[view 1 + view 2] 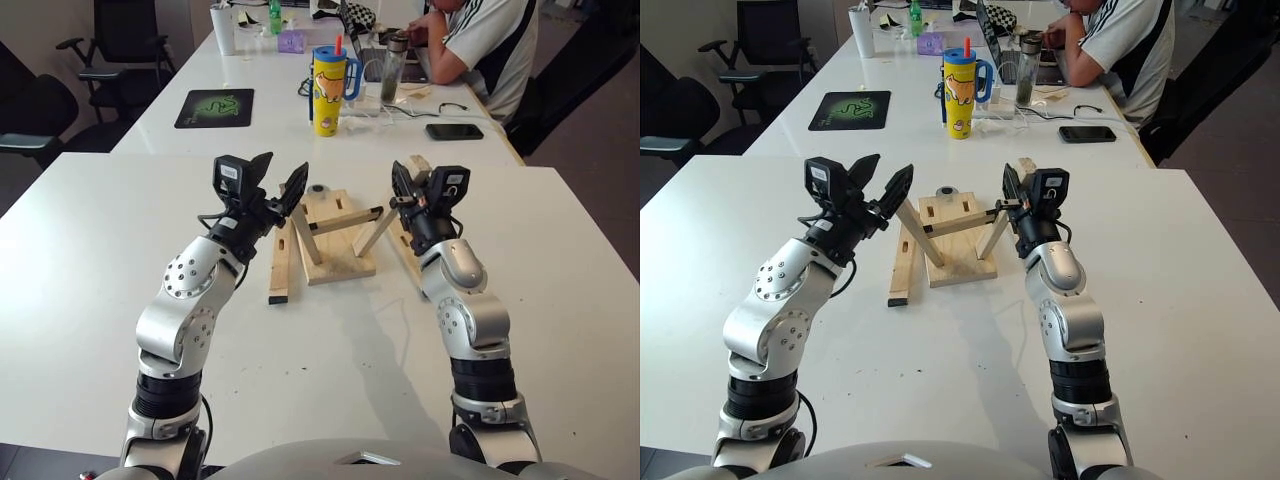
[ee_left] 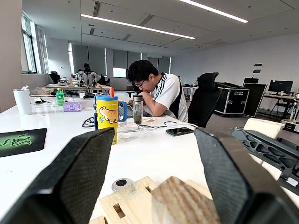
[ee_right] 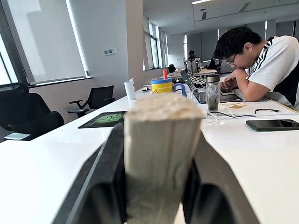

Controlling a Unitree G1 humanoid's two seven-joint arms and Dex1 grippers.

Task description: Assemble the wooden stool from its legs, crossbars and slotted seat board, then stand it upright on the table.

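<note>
Right fingers (image 3: 105,186) tight on a wooden piece (image 3: 159,154); left fingers (image 2: 70,182) apart astride a leg (image 2: 184,205).

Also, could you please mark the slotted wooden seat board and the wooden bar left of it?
Slotted wooden seat board (image 1: 340,265), left eye view, near edge.
Wooden bar (image 1: 281,262), left eye view, middle.

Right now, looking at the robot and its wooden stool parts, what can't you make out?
Right wrist view: the wooden piece clamped in the right fingers blocks whatever lies behind it.
Left wrist view: the open left fingers hide most of the seat board.
Eye views: whether the legs sit fully in the board, too small.
Round object behind the board: too small to identify.
</note>
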